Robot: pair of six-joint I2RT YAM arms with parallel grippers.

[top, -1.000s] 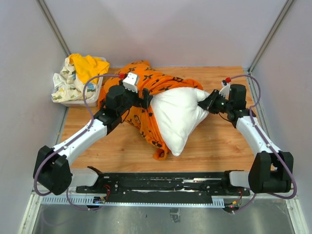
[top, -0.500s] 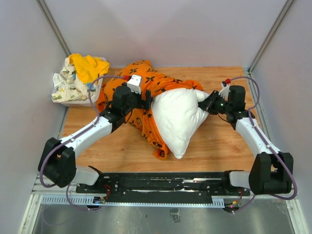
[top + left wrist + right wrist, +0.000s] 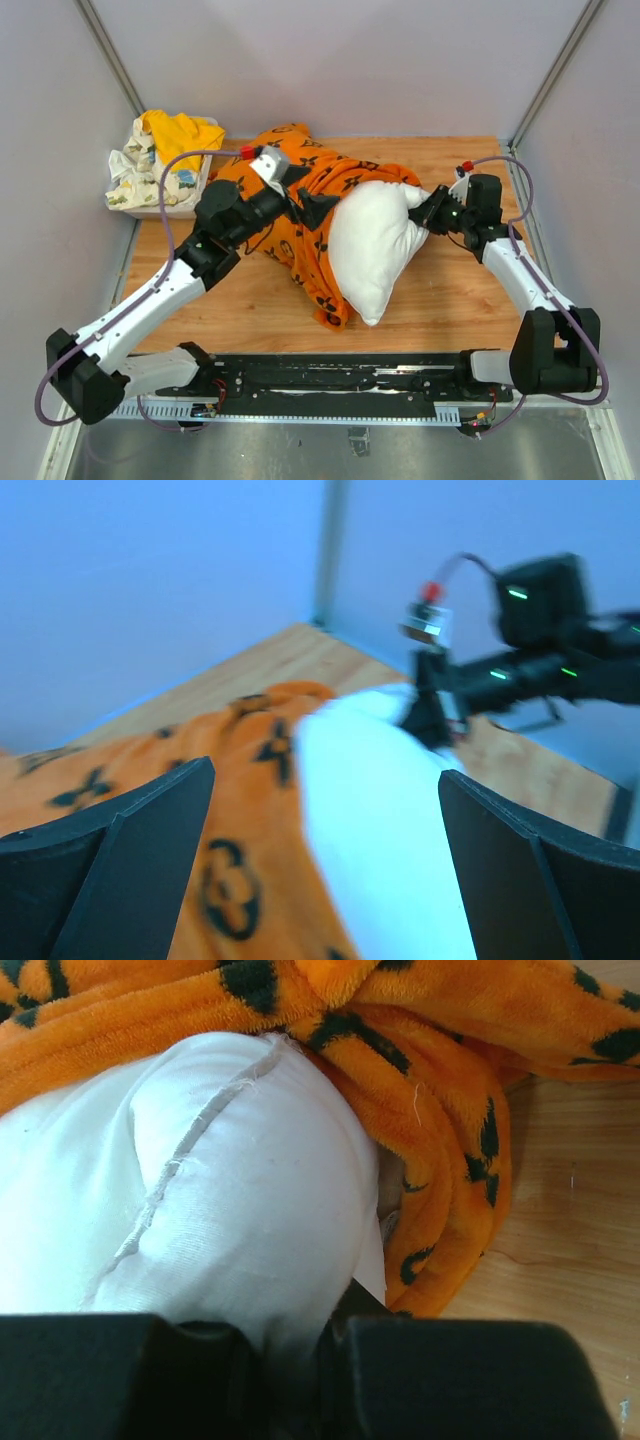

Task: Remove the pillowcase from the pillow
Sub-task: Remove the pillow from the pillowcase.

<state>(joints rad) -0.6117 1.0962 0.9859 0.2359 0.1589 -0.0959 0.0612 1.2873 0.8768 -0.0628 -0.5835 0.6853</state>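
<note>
The right gripper [image 3: 428, 213] pinches a corner of the pillow [image 3: 375, 245] near the right edge, the left gripper [image 3: 318, 207] hangs spread, and the pillowcase [image 3: 308, 258] hides the pillow's left part, its black monograms visible.

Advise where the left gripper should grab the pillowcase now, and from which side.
Grip the pillowcase at its bunched mouth edge along the pillow's left side, coming from above on the left. The fabric stands up in thick folds there, and the right gripper pins the pillow's opposite corner, so a leftward pull likely slides it off. The left gripper is open.
</note>
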